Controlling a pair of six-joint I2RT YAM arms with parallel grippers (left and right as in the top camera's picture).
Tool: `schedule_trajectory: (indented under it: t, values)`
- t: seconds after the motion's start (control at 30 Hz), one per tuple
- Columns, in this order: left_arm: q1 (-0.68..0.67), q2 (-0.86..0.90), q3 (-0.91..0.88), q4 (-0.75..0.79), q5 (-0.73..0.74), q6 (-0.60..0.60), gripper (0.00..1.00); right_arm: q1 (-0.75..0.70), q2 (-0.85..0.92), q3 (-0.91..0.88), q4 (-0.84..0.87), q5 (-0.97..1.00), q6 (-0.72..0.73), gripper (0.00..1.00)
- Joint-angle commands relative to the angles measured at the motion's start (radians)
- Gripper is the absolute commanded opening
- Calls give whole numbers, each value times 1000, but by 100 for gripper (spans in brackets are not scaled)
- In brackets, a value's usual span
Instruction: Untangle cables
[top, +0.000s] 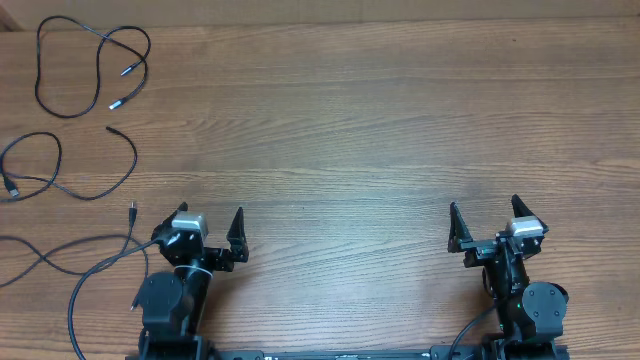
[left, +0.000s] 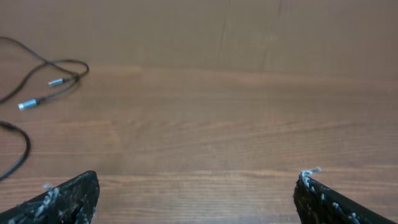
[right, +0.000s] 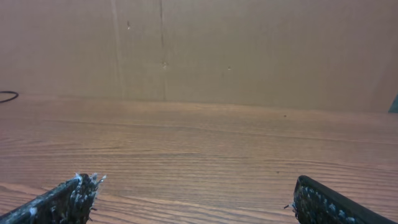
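The cables lie apart as three thin black strands at the table's left side. One looped cable (top: 85, 45) with two silver plug tips is at the back left, and it also shows in the left wrist view as cable (left: 68, 64). A second cable (top: 95, 192) curves below it. The third cable (top: 60, 262) runs along the front left, its plug tip just left of my left arm. My left gripper (top: 210, 215) stands open over bare wood, right of the strands. My right gripper (top: 485, 208) is open at the front right, far from them. Nothing is between either gripper's fingers.
The wooden table (top: 340, 130) stretches between and beyond both arms. A brown cardboard wall (right: 249, 50) closes off the table's far edge. A short bit of cable (right: 7, 96) shows at the left edge of the right wrist view.
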Motion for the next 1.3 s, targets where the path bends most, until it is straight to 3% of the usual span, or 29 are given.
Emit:
schedule_trajectory:
  t: [0.0,0.23,0.37,0.77,1.27]
  values:
    - [15,-48,-58,48,9,27,100,6,-10,-10,6,13,2,100]
    - [17,-126,-61,21,-17,26,100,6,-10,-10,6,13,2,100]
    - [16,-214,-61,-80,-108,1,100,6,-10,-10,6,13,2,100]
    - [15,-211,-61,-73,-242,-55,100,6,-10,-10,6,13,2,100]
    - [15,-211,-61,-80,-193,58,100,6,-10,-10,6,13,2,100]
